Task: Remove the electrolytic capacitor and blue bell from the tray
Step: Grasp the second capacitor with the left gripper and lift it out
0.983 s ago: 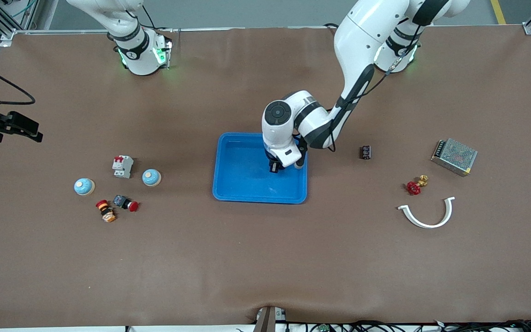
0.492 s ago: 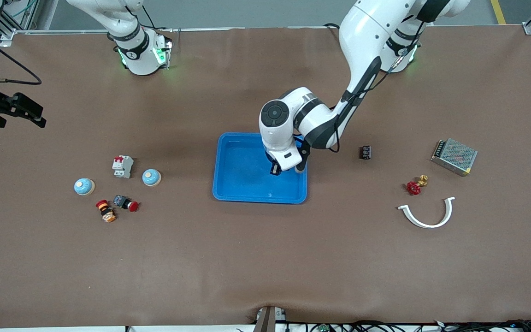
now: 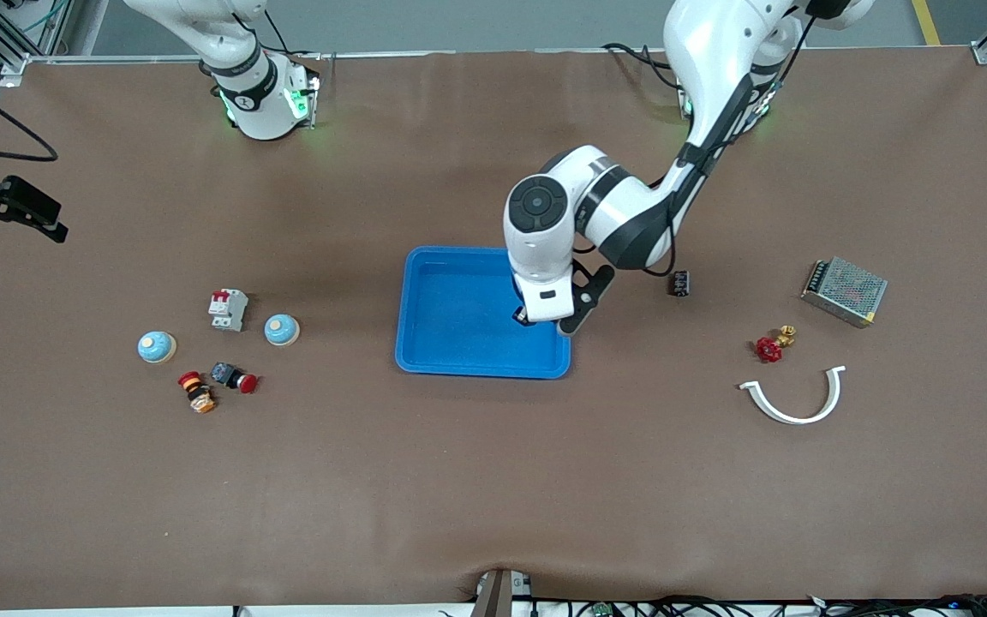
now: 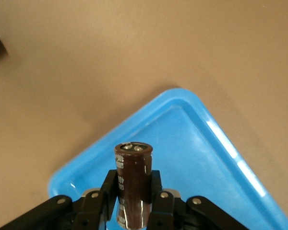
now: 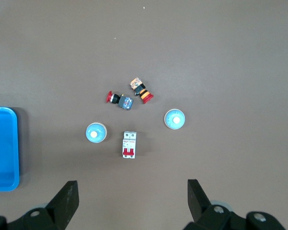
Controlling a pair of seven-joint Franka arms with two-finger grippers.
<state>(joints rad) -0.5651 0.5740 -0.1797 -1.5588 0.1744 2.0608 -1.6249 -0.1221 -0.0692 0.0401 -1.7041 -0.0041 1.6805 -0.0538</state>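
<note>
The left claw [image 4: 133, 211] is pinching the dark brown capacitor [image 4: 133, 184], its two fingers pressed against the can's sides with the metal-tipped end sticking out past them. A second ago this claw was down low in the blue tray [image 3: 459, 343], toward the left arm's end of it. Now it has risen and drifted toward the tray's corner at that end, so the capacitor hangs over the tray's inside, clear of the tray floor. Judging by that, the lift is done and the carry-out is under way; what remains is setting the part down on the bare table [image 3: 493, 480] outside the rim.

The right claw [image 5: 133, 191] waits with fingers spread wide, high over two blue bells [image 5: 96, 133], a white breaker [image 5: 129, 145] between them and two red-capped buttons [image 5: 120, 99]. Both bells already sit on the table, well apart from the tray, which otherwise looks empty.
</note>
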